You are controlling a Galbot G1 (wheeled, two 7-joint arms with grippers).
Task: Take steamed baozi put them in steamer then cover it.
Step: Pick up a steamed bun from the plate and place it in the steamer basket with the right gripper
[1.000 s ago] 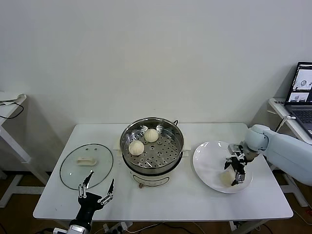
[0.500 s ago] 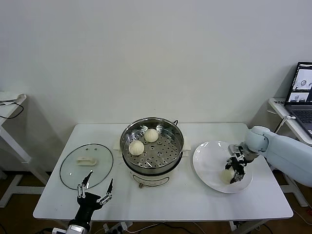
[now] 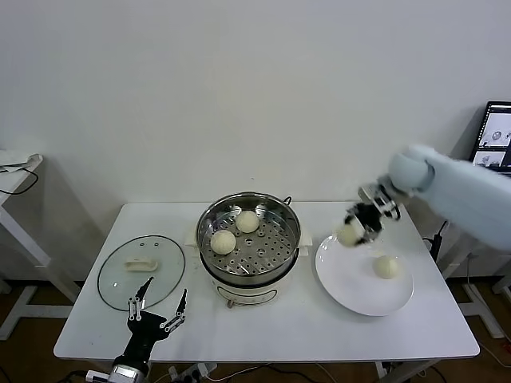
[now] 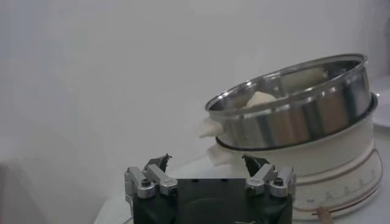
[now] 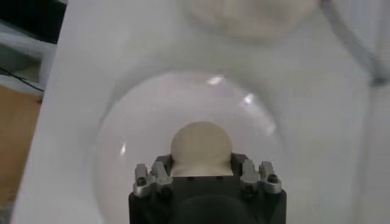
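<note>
The steel steamer stands mid-table on its white base, with two baozi on its perforated tray. My right gripper hangs above the plate's far left rim, shut on a third baozi; in the right wrist view that baozi sits between the fingers. Another baozi lies on the white plate. The glass cover lies flat at the table's left. My left gripper waits open near the front edge; its wrist view shows the steamer.
The plate lies below the held bun. A laptop stands on a side table at the far right, and another small table stands at the far left. A white wall rises behind the table.
My right gripper closed on a baozi on the plate, then lifted it up and leftward toward the steamer. A second baozi now shows on the plate. The left arm stayed put.
</note>
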